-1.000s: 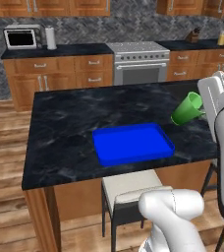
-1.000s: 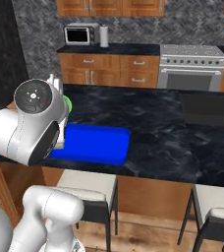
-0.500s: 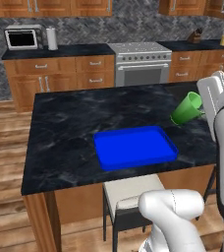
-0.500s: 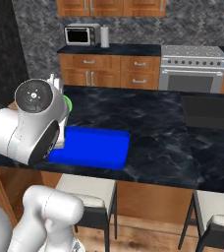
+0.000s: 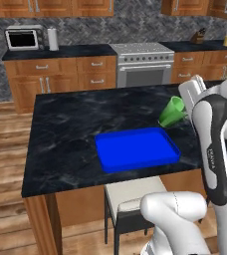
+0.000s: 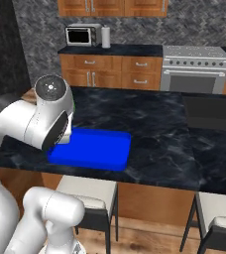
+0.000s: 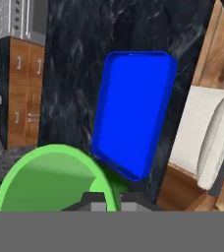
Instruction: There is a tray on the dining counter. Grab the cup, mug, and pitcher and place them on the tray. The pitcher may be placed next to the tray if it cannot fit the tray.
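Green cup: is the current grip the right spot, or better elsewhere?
The cup is held tilted above the dining counter, beside the tray. The gripper has its jaws pinched on the rim wall, which suits it: no handle, thin wall, open mouth. From a standing pose, come from above, one finger inside.

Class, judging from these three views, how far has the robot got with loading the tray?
Done: nothing sits on the blue tray yet. In hand: the gripper is shut on the green cup, held tilted above the dining counter beside the tray's right end. Left: set the cup down on the tray, then bring the mug and the pitcher.
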